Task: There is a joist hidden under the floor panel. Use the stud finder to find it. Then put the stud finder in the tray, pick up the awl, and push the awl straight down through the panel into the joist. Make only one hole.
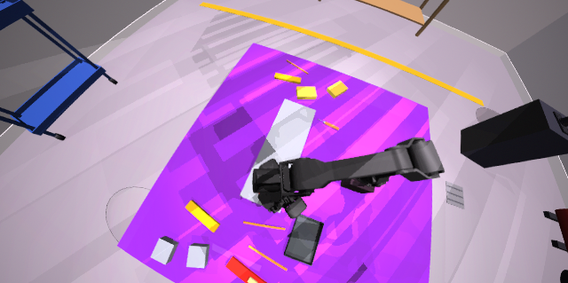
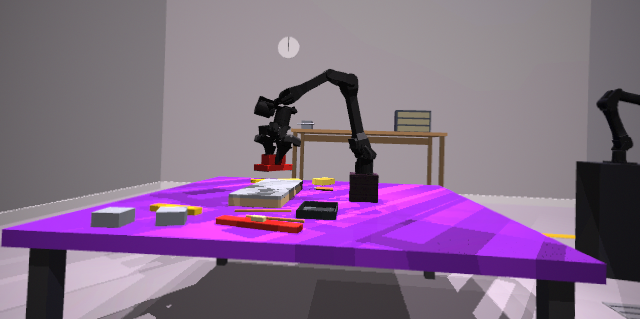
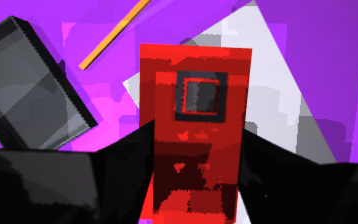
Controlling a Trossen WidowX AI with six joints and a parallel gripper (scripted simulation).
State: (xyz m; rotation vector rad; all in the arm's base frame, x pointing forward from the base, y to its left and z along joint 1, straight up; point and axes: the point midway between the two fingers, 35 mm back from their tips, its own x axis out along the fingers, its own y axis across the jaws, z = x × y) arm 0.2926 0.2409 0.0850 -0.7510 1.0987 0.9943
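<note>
— Purple worktop (image 1: 377, 230) (image 2: 350, 246), tan bench (image 1: 377, 1) (image 2: 370, 133) behind. Jaws (image 2: 276, 159)?
— Mine, clenched on the red stud finder (image 2: 272, 165) (image 3: 197, 95), held up off the worktop.
— Where's the tray (image 1: 303, 239) (image 2: 317, 210) (image 3: 30, 90)?
— Wrist view: left of the frame, beyond my left-hand finger. Top view: below me, slightly right, past the near end of the pale panel (image 1: 290, 128) (image 2: 265, 189) (image 3: 265, 65).
— Long axes?
— Finder runs up-down in the wrist view; tray slants, upper left to lower right. They don't match, so I'd judge a wrist turn plus a sideways shift, then lower. Risk: finder catching the rim.
— Next?
— Awl, I'd guess, after that.
</note>
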